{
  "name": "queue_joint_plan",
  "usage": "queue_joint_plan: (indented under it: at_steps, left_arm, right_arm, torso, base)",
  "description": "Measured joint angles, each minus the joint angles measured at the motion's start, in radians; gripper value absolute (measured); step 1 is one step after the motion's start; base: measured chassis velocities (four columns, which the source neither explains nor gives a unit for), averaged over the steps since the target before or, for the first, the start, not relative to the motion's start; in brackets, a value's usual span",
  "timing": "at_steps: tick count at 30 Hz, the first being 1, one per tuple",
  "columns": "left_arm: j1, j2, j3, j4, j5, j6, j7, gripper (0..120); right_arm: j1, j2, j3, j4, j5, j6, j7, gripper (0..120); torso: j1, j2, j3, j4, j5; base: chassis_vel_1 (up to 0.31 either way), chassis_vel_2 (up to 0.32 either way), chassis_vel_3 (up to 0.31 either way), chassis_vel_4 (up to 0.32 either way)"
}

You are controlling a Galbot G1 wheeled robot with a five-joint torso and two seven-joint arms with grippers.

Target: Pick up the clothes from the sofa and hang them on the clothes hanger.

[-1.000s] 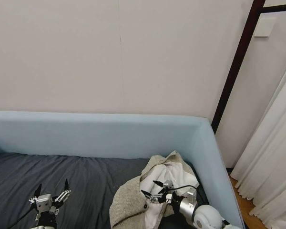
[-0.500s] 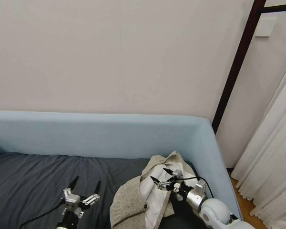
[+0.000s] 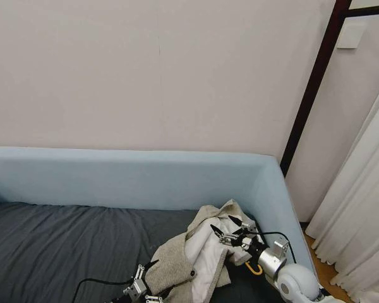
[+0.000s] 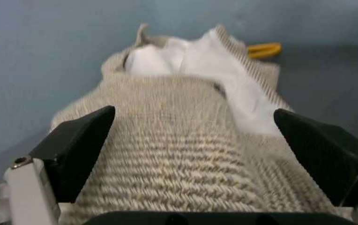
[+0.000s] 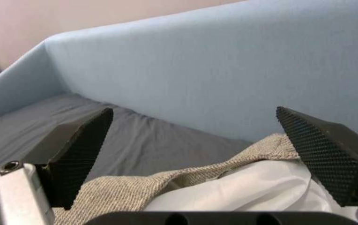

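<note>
A beige knit garment (image 3: 177,268) with a white lining (image 3: 208,255) lies crumpled at the right end of the sofa seat. My right gripper (image 3: 222,224) hovers open just above the garment's upper right folds, near the sofa's corner. In the right wrist view its gripper (image 5: 195,112) is spread wide over the knit cloth (image 5: 123,197), with nothing between the fingers. My left gripper (image 3: 153,281) is low at the garment's left edge. In the left wrist view that gripper (image 4: 193,117) is open with the knit fabric (image 4: 173,154) spread between and ahead of the fingers. A yellow hanger hook (image 3: 255,270) peeks out beside the garment.
The sofa has a light blue back (image 3: 126,177) and right armrest (image 3: 281,208) enclosing a dark grey seat (image 3: 57,240). White curtains (image 3: 360,208) and a dark door frame (image 3: 309,95) stand to the right of the sofa.
My left gripper has travelled right across the seat to the garment's left edge. The right gripper has shifted a little up and right over the garment.
</note>
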Motion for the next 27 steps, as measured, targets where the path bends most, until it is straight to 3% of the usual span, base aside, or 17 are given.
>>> queue_joint_plan:
  at_steps: [5,8,16,27]
  left_arm:
    - [-0.021,-0.037,0.000,0.063,0.144,0.007,-0.139,100]
    - [-0.021,-0.044,-0.001,0.070,0.160,0.028,-0.207,97]
    - [-0.073,-0.052,-0.044,0.146,0.139,0.067,-0.430,66]
    - [-0.146,-0.028,-0.102,0.258,0.034,0.060,-0.476,30]
  right_arm:
    - [0.006,0.006,-0.004,-0.006,0.000,0.002,0.000,100]
    - [0.011,0.008,-0.008,-0.009,0.000,0.002,-0.001,100]
    - [0.025,0.011,-0.027,-0.018,0.000,0.000,-0.003,100]
    - [0.009,0.016,-0.030,-0.015,-0.014,-0.006,-0.008,100]
  torso:
    - [0.000,0.000,0.000,0.0000,0.0001]
    - [0.000,0.000,0.000,0.0000,0.0001]
    - [0.000,0.000,0.000,0.0001,0.0000]
    - [0.000,0.000,0.000,-0.0002,0.0000]
  base:
    - [0.000,0.000,0.000,0.000]
    - [0.000,0.000,0.000,0.000]
    - [0.000,0.000,0.000,0.000]
    - [0.000,0.000,0.000,0.000]
